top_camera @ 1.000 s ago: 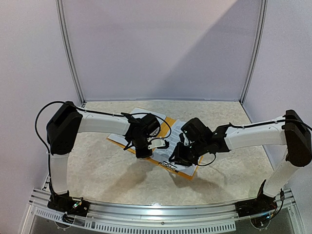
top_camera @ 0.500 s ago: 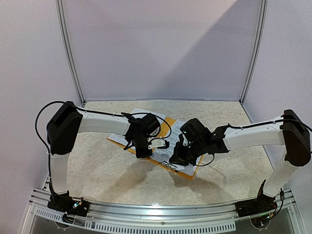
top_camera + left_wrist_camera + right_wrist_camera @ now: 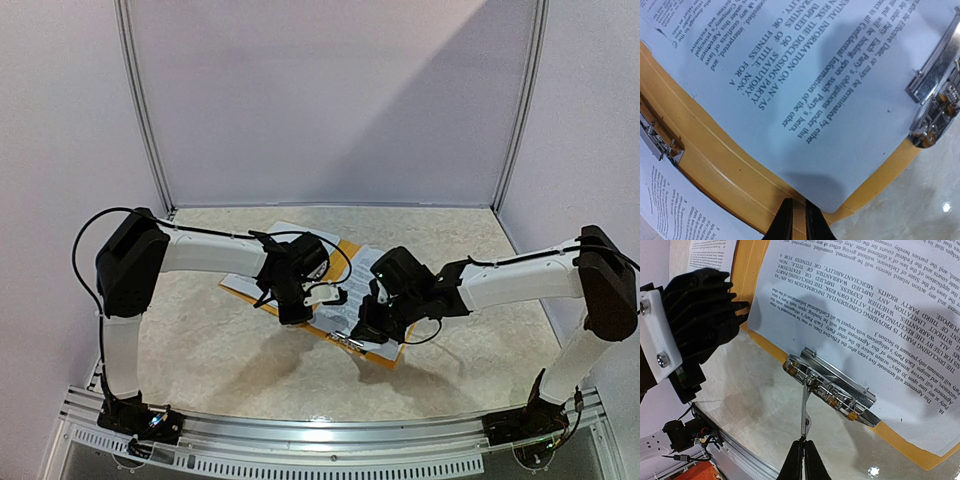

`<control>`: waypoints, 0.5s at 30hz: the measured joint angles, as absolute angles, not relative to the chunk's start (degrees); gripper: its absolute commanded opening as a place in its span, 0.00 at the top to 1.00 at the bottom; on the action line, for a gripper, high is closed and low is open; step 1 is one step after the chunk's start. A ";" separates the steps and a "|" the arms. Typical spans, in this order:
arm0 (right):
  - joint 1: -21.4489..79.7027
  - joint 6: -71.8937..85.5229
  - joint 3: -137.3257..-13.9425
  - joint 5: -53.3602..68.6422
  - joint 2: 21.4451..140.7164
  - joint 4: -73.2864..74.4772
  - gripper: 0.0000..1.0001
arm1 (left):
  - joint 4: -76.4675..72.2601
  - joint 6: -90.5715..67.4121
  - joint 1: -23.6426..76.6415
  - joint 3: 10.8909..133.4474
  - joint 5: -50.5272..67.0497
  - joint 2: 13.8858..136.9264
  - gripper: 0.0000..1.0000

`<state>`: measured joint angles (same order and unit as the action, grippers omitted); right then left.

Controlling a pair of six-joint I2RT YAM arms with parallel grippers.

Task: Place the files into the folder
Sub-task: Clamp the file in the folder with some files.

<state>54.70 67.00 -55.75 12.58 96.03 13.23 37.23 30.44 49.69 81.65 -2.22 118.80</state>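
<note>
Files (image 3: 815, 100) lay on the open folder (image 3: 725, 170) mid-table. My right gripper (image 3: 802, 460) was clamped on the clip lever (image 3: 805, 415); my left gripper (image 3: 796, 220) was nearly closed at the folder's edge, grip unclear.

A beige speckled table (image 3: 200, 340) carries soft shadows. A pale lilac back wall (image 3: 330, 100) rises behind it, framed by a grey metal post (image 3: 142, 110) on each side, with plain side walls (image 3: 50, 150) beyond. A slotted aluminium rail (image 3: 330, 432) runs along the near edge
</note>
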 measured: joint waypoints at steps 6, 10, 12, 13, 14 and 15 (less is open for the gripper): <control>54.70 66.81 -55.11 12.38 96.01 13.67 1.00 | 37.69 30.41 49.69 82.11 -2.15 119.09 0.87; 54.70 66.41 -54.59 12.12 96.03 13.63 1.00 | 38.15 30.44 49.69 82.48 -2.15 119.31 0.87; 54.70 65.80 -54.52 12.08 96.07 13.67 1.00 | 38.20 30.44 49.69 82.52 -2.15 119.33 0.87; 54.70 65.52 -54.46 12.05 96.09 13.67 1.00 | 38.22 30.41 49.69 82.54 -2.15 119.35 0.87; 54.70 65.28 -54.37 12.01 96.09 13.65 1.00 | 38.24 30.41 49.69 82.56 -2.15 119.37 0.87; 54.70 65.12 -54.28 11.94 96.09 13.65 1.00 | 38.24 30.44 49.69 82.59 -2.15 119.39 0.87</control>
